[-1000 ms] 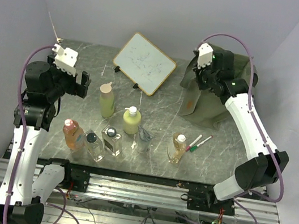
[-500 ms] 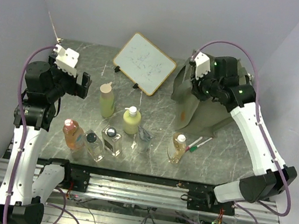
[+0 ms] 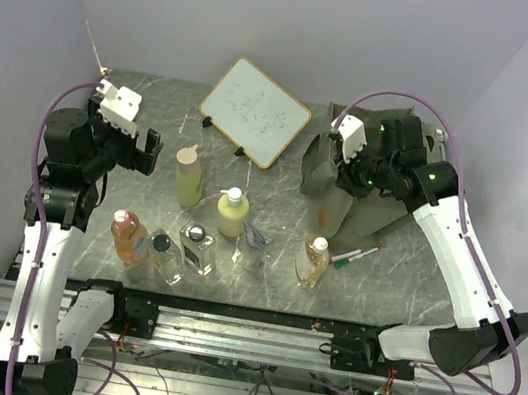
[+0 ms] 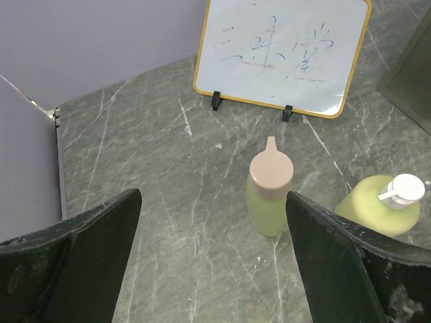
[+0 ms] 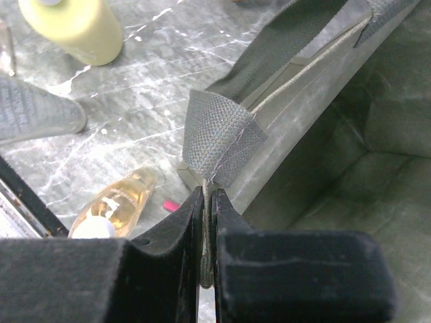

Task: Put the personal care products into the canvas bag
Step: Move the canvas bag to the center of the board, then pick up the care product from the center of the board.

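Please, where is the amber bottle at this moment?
In the top view the amber bottle is right of centre toward the near edge, just left of the marker pens and in front of the canvas bag.

You are getting soft, even light from above in all 3 views; the bottles are casting short, faint shadows on the table. The whiteboard is showing bright without losing its writing. In the left wrist view, the fingers of the left gripper are blurring at the bottom corners. In the right wrist view, the right gripper is sitting dark and unfocused, the bag is falling into shade inside, and pale glare is streaking the table.
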Robot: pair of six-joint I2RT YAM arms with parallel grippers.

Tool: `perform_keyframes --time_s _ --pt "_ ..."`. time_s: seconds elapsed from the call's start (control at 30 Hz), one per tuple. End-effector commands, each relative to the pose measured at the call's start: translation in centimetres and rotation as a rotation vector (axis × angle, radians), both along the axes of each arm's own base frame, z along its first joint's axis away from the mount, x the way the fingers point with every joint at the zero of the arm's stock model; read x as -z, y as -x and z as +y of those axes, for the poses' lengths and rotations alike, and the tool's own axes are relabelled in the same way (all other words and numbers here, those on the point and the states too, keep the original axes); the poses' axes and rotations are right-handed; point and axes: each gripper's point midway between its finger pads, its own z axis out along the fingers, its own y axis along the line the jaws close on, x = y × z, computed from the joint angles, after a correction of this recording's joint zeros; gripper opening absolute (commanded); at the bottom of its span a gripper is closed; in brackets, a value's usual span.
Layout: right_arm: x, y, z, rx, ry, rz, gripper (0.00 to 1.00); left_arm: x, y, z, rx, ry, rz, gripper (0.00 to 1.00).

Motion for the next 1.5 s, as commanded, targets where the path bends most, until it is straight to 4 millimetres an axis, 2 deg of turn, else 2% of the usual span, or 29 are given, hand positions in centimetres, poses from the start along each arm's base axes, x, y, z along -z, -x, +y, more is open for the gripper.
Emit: perform_keyframes --time_s 0.0,0.2,0.3,0.57,0.6,0.8,0.9,0.93,1.0,1.13,1.27,1.37,1.47 --pt "0.6 3.3 0.9 -0.132 -0.008 0.064 0.00 -0.2 0.6 -1.1 0.071 -0.012 -0.010 0.99" --pt "1.0 4.4 2.4 -0.223 -0.017 0.075 0.00 0.1 0.6 -1.7 0.110 -0.002 -0.005 0.99" --pt "1.0 4.1 2.4 -0.223 -0.014 0.068 0.00 0.2 0.8 -1.9 0.124 -0.008 0.001 0.99" --pt "-1.1 3.4 2.0 -0.190 -0.021 -0.015 0.02 0.8 1.1 -2.7 0.174 -0.002 0.026 0.99" --pt "-1.2 3.3 2.0 -0.183 -0.019 -0.022 0.04 0.8 1.1 -2.7 0.175 -0.001 0.026 0.99" --pt "-1.0 1.7 1.0 -0.116 0.037 -0.042 0.31 1.1 1.6 -2.6 0.174 -0.010 0.021 0.99" --pt "-2.3 1.1 1.1 -0.105 0.027 -0.084 0.40 1.5 1.8 -2.5 0.169 -0.020 0.026 0.99" --pt "-2.9 0.9 1.2 -0.103 0.020 -0.101 0.50 1.6 1.8 -2.4 0.165 -0.021 0.029 0.99" --pt "-4.1 0.4 1.4 -0.101 0.008 -0.136 0.60 1.7 1.9 -2.4 0.162 -0.021 0.028 0.99" --pt "-6.3 0.1 3.3 -0.150 -0.046 -0.200 0.68 1.6 1.8 -2.1 0.145 -0.018 0.026 0.99" --pt "-7.5 0.4 5.3 -0.229 -0.113 -0.212 0.73 1.2 1.5 -1.6 0.111 -0.018 0.012 0.99" --pt "-7.9 1.8 6.5 -0.307 -0.160 -0.180 0.74 1.0 1.1 -1.3 0.096 -0.019 0.016 0.99" --pt "-7.1 4.2 7.0 -0.391 -0.162 -0.131 0.75 0.9 0.7 -1.2 0.091 -0.017 0.020 0.99"
